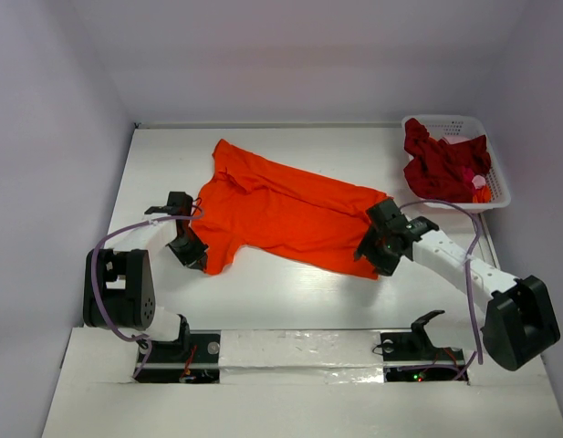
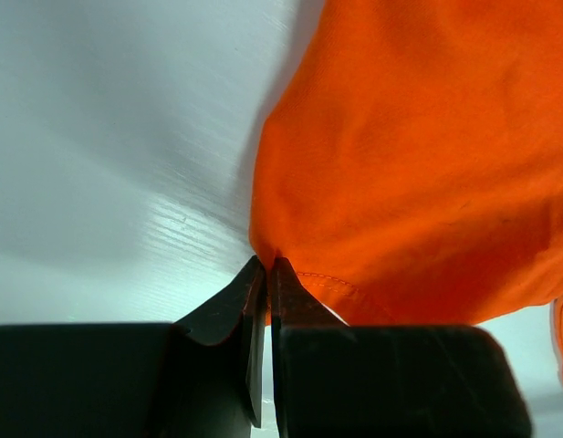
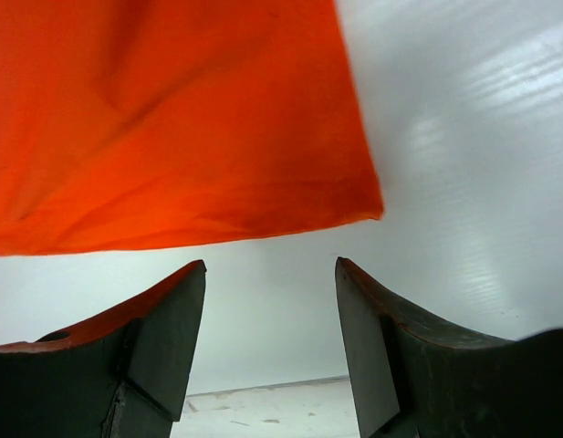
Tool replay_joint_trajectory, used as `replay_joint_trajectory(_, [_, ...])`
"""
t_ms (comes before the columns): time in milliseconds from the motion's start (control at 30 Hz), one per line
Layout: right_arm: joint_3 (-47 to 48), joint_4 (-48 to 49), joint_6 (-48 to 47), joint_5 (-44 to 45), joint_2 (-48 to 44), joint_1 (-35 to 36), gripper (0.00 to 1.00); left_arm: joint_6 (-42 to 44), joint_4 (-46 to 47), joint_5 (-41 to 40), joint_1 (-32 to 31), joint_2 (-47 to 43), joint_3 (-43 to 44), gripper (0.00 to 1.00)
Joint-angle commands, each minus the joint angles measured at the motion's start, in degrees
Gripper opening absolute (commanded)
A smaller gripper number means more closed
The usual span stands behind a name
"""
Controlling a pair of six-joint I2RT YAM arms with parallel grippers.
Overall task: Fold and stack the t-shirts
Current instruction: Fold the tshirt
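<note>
The orange t-shirt (image 1: 290, 210) lies spread over the middle of the white table (image 1: 263, 301), running aslant from far left to near right, with creases along its length. Its near-left corner meets the left gripper (image 1: 194, 251). In the left wrist view the two black fingers are pressed together with no gap, the left gripper (image 2: 266, 265) clenched on the shirt's stitched edge, and the orange cloth (image 2: 418, 146) rises from the tips away over the table.

The shirt's near-right corner lies by the right gripper (image 1: 372, 255). In the right wrist view that gripper (image 3: 270, 266) stands released, its fingers well parted. The cloth's corner (image 3: 162, 119) sits just ahead of the tips, with a strip of bare table between, so nothing is held there.

A white lattice basket (image 1: 445, 119) stands at the far right corner of the table, close beside the orange shirt and beyond the right arm. The dark red t-shirt (image 1: 436, 164) is bunched inside it and fills most of it. A small pink and orange scrap (image 1: 480, 182) shows at the basket's near-right side; I cannot tell what it is.

Nothing lies between either gripper and the orange shirt.

By count: two t-shirts, one basket, two grippers.
</note>
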Motion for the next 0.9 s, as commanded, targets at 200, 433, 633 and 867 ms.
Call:
replay_joint_trajectory(200, [-5.62,2.21,8.88,-0.29,0.45,0.62,0.64,1.24,-1.22,0.91,0.41,-2.01,2.67,0.00])
replay_joint_trajectory(433, [-6.40,2.30,15.91,-1.69,-2.70,0.62,0.63,2.11,-2.01,1.52,0.41,-2.71,3.72,0.00])
replay_joint_trajectory(633, [-8.87,2.48,21.63,-0.55,-10.80,0.62,0.63,3.52,-2.98,1.35,0.41,-3.06,4.60,0.00])
replay_joint_trajectory(867, [-8.16,-0.95,23.21,0.59,-8.87,0.62,0.64,3.96,-2.89,2.05,0.41,-2.71,5.04,0.00])
